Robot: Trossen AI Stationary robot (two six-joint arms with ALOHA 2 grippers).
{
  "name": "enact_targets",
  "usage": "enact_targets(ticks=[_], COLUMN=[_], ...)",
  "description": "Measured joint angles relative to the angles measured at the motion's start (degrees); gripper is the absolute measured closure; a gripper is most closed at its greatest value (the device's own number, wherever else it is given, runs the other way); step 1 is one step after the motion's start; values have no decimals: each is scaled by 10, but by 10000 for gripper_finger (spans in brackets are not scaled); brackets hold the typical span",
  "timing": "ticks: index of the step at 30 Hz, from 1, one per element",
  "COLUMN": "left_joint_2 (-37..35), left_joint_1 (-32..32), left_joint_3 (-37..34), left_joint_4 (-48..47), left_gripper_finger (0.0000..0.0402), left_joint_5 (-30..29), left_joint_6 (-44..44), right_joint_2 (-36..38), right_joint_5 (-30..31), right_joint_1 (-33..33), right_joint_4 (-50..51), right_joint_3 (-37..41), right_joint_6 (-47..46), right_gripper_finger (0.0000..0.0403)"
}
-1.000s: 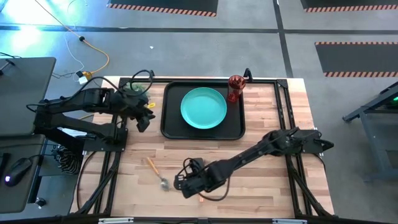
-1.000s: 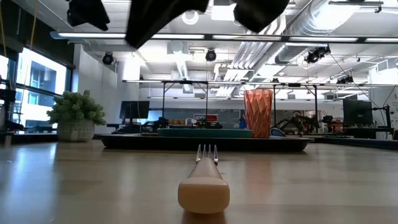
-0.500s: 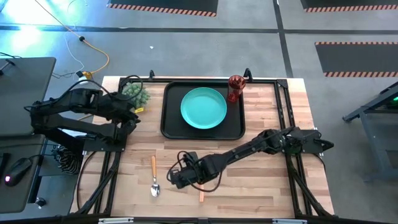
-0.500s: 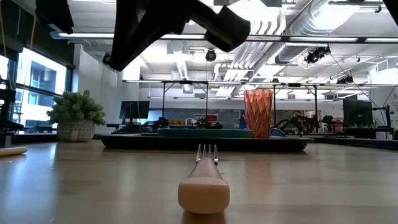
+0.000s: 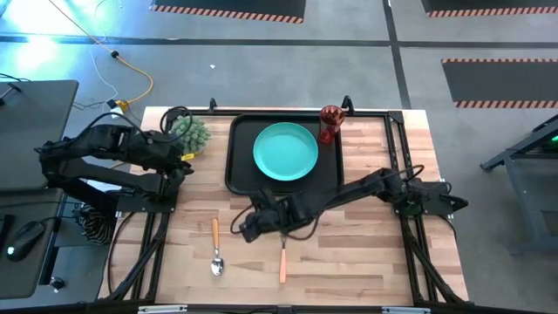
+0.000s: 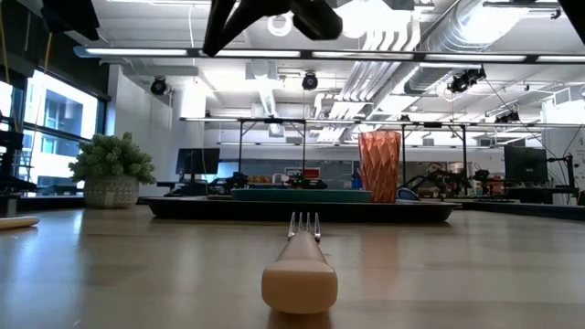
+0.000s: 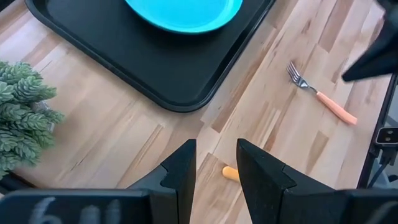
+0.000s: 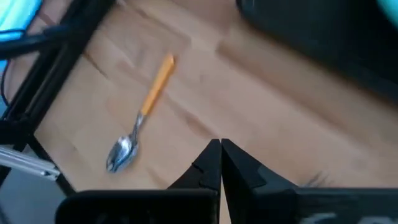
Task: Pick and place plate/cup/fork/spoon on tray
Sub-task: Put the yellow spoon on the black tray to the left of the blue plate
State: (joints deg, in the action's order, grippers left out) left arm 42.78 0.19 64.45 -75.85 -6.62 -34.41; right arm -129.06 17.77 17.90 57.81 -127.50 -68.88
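Observation:
The black tray [image 5: 240,170] lies at the table's far middle with the turquoise plate [image 5: 285,151] flat in it and the dark-red cup [image 5: 330,123] upright at its far right corner. The spoon [image 5: 216,249] and the fork [image 5: 282,262] lie flat on the wood near the front edge. The fork's handle end faces the low view [image 6: 300,274]. My right gripper [image 5: 247,228] is shut and empty, above the table between the spoon and the tray's near edge. My left gripper [image 5: 185,157] is open and empty, beside the tray's left side.
A small potted plant [image 5: 191,133] stands at the far left, next to my left gripper. It also shows in the left wrist view [image 7: 22,112]. Black frame rails run along the table's left and right sides. Bare wood lies near the front right.
My right gripper has gone from beside the spoon toward the table's far edge and up, uncovering the fork. The spoon has turned from slanting to lying straight, its bowl toward the near edge. My left gripper has drawn back toward the table's left edge, uncovering the plant.

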Motion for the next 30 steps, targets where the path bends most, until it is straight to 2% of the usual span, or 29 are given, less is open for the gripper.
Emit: enact_targets(ticks=[7, 15, 19, 22, 26, 30], left_joint_2=[0, 0, 3, 3, 4, 4], left_joint_1=[0, 0, 0, 1, 1, 1], left_joint_3=[0, 0, 0, 0, 0, 0], left_joint_4=[3, 9, 30, 41, 56, 64], left_gripper_finger=[296, 296, 296, 296, 296, 296], left_joint_5=[-1, -2, -16, -25, -36, -54], left_joint_6=[6, 2, -28, -62, -104, -132], right_joint_2=[40, 96, 135, 172, 256, 381], right_joint_5=[48, 92, 99, 127, 161, 164], right_joint_1=[-27, -54, -72, -83, -101, -119], right_joint_4=[41, 177, 233, 277, 274, 190], right_joint_3=[0, 0, 1, 5, 80, 249], right_joint_6=[109, 194, 260, 294, 326, 334], right_gripper_finger=[401, 402, 402, 403, 403, 403])
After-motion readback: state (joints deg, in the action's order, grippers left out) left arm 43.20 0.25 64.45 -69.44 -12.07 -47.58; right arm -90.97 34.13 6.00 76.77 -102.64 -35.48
